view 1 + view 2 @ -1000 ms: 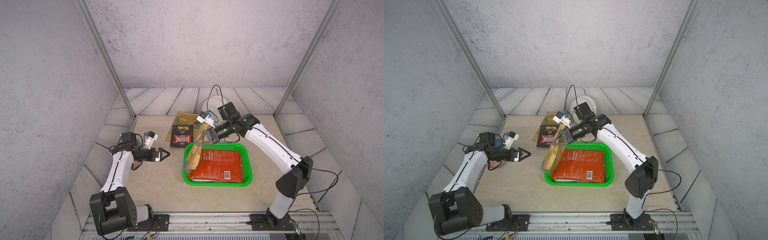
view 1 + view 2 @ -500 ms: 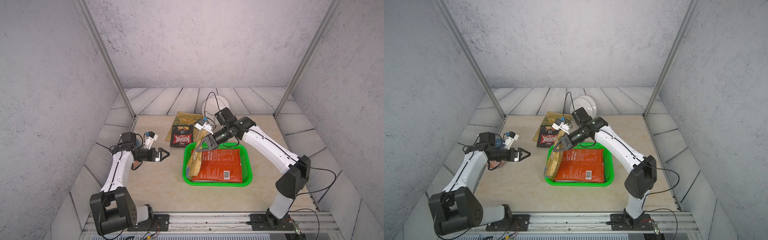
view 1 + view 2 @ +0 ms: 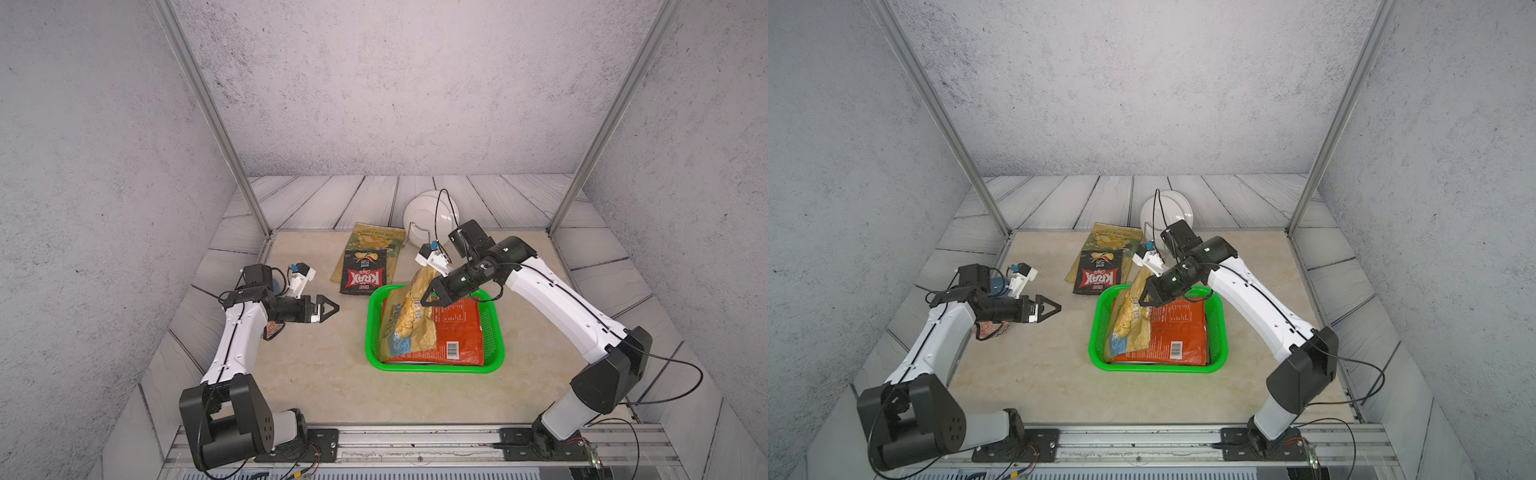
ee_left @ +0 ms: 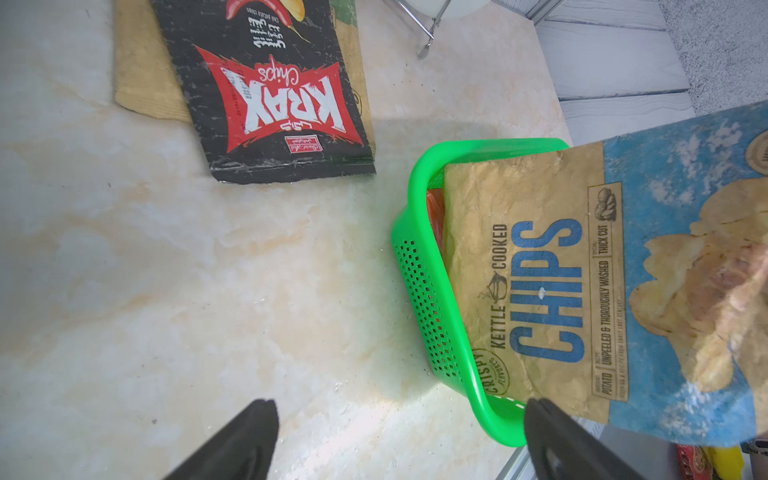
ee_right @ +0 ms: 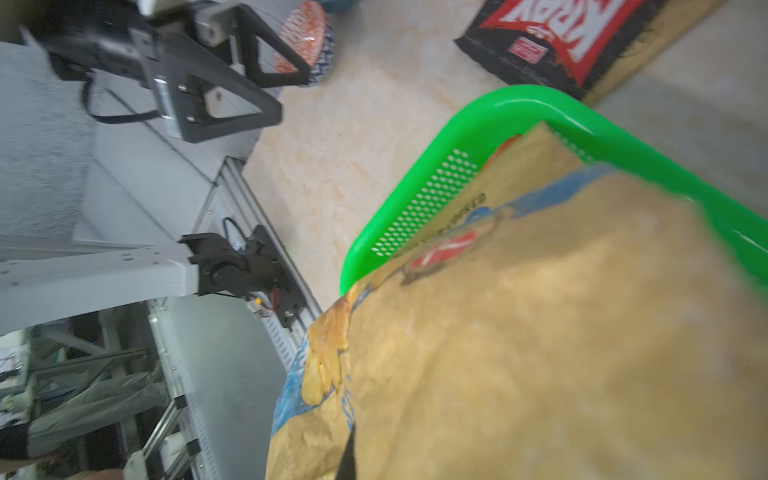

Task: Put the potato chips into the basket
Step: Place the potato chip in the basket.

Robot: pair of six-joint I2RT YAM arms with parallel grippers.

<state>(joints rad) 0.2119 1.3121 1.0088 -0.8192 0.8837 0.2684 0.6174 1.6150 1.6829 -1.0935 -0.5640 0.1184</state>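
Over the green basket [image 3: 436,368], the right fingers [image 3: 428,296] are pinched shut on the top end of the tan chips bag [image 3: 409,322]. Its long axis slants down toward the near rim, bottom already inside, and the left fingers [image 3: 334,308] gape empty, well apart.

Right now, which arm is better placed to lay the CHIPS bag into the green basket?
Right. The right tool is shut on the tan CHIPS bag, whose lower end is inside the green basket. The left tool is open and empty, well aside.
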